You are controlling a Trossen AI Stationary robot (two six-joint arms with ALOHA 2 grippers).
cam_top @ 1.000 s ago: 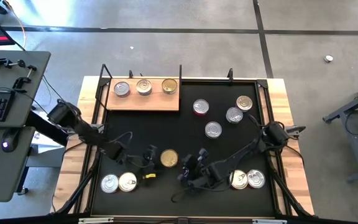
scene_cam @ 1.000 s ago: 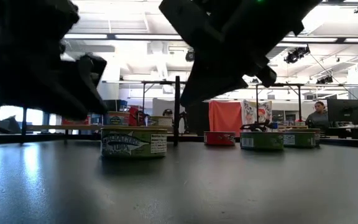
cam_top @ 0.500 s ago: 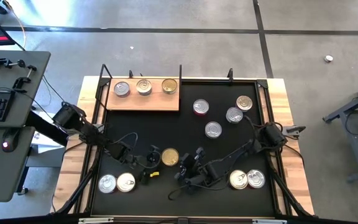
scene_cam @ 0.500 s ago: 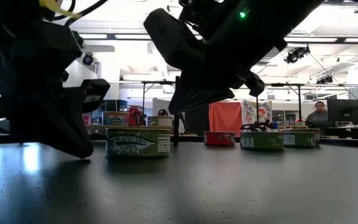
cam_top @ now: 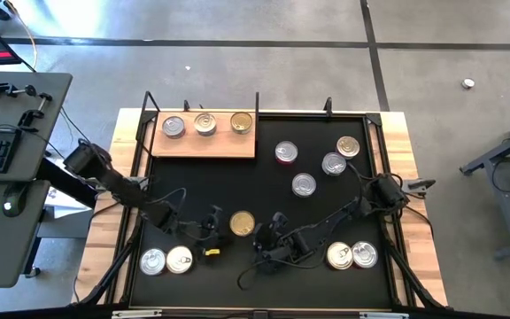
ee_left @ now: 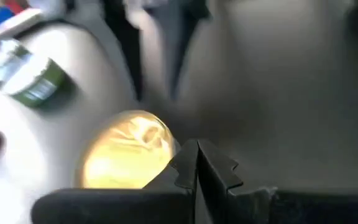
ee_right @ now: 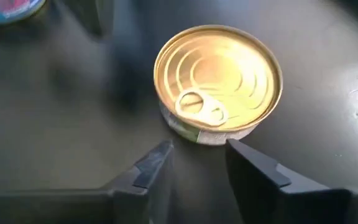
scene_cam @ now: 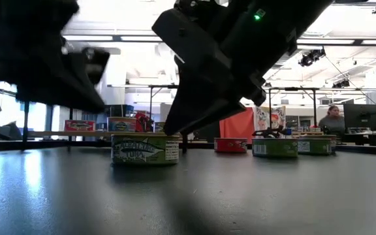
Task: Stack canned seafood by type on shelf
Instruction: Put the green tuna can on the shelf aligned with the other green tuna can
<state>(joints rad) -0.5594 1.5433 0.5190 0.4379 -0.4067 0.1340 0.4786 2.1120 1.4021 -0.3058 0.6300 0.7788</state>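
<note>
A flat round tin with a gold lid and a green-and-white side label (cam_top: 242,223) sits on the black mat (cam_top: 264,275) of the counter, in the front middle, between the two grippers. The left gripper (cam_top: 214,221) is just to the tin's left with its dark fingers (ee_left: 197,165) pressed together and holding nothing; the gold lid shows just beside them in the left wrist view. The right gripper (cam_top: 268,232) is just to the tin's right, its fingers (ee_right: 157,163) apart and empty, the tin lying just ahead of the gap. At the back left of the mat the light-brown wooden shelf board (cam_top: 204,144) carries three tins in a row: two silver-lidded (cam_top: 174,127) and one gold-lidded (cam_top: 241,121). Four more tins (cam_top: 304,184) lie loose at the back right, two silver-lidded tins (cam_top: 167,260) stand at the front left, and two more (cam_top: 351,255) at the front right.
</note>
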